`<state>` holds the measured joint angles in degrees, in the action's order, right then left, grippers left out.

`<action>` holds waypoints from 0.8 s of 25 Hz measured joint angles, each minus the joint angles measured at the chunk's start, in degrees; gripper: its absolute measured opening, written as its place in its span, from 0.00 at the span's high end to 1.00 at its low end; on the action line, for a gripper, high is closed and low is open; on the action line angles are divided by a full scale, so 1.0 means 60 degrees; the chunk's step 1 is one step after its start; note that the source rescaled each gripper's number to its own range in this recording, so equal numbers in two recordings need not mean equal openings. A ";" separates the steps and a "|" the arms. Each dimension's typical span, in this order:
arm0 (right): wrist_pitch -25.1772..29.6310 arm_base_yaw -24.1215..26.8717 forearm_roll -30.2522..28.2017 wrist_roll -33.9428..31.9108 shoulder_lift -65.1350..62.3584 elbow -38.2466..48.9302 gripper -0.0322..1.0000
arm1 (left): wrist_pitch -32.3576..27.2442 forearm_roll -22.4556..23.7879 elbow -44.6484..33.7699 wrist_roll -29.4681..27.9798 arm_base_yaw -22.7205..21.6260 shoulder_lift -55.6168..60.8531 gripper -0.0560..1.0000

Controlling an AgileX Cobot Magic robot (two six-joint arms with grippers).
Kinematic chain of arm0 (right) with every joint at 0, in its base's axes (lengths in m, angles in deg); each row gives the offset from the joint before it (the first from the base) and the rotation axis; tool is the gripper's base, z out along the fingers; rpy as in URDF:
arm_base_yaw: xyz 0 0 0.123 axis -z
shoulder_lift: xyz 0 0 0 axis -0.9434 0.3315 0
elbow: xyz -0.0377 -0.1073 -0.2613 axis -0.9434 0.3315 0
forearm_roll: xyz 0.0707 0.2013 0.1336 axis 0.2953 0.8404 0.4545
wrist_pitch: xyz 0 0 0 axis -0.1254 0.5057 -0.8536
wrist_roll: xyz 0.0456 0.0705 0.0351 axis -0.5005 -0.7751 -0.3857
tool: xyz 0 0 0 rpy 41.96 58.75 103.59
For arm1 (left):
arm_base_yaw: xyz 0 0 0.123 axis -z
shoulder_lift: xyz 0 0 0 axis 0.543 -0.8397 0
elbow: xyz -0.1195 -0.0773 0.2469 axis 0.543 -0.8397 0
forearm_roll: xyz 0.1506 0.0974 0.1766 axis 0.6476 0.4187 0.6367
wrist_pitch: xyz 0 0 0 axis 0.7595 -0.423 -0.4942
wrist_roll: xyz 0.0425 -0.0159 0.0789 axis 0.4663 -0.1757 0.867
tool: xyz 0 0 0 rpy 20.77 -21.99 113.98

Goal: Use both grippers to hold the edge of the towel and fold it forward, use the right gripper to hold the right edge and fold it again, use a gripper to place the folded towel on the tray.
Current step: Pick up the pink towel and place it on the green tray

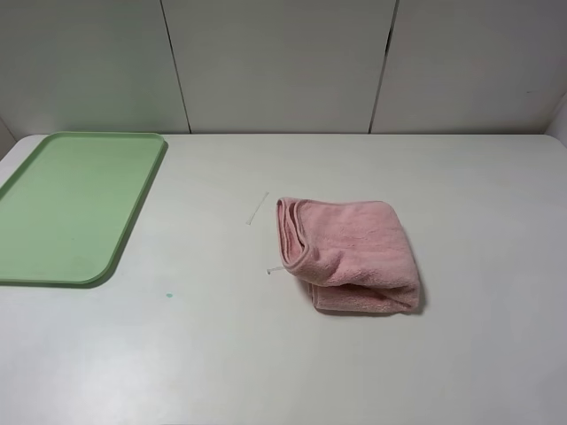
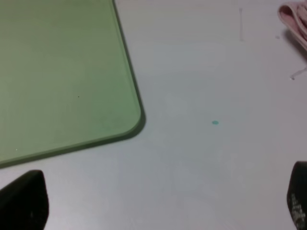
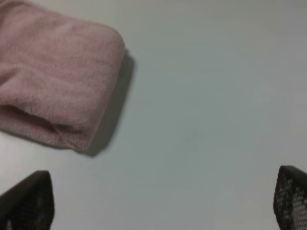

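Now | towel point(image 1: 354, 252) folded, ctr-right on bench point(image 1: 221, 354), well apart from tray point(image 1: 71, 204) at upper left | L gripper point(image 2: 160, 206) wide, over bench nr tray corner | R gripper point(image 3: 158, 203) wide, near towel

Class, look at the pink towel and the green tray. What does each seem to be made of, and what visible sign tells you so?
The towel looks like soft terry cloth, perhaps cotton or microfibre. Its surface is fuzzy and matte, and its folds are limp and rounded. The tray is probably moulded plastic. It is smooth, evenly green and faintly glossy, with rounded corners and a raised rim.
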<state>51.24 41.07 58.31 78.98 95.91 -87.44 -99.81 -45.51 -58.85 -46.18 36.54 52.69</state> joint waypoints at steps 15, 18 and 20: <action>0.0090 0.2791 0.0614 0.0528 -0.3612 0.0706 0.00 | 0.0000 0.0020 0.0000 0.0000 0.0000 0.0000 0.00; -0.0057 0.3342 0.0921 0.1015 -0.3651 0.0717 0.00 | 0.0000 0.0020 0.0000 0.0000 0.0000 0.0000 0.00; -0.0348 0.3528 0.1202 0.1216 -0.3672 0.0770 0.00 | 0.0000 0.0020 0.0000 0.0000 0.0000 0.0000 0.00</action>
<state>49.15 62.24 65.53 86.28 73.87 -82.82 -99.81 -45.39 -58.85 -46.18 36.54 52.69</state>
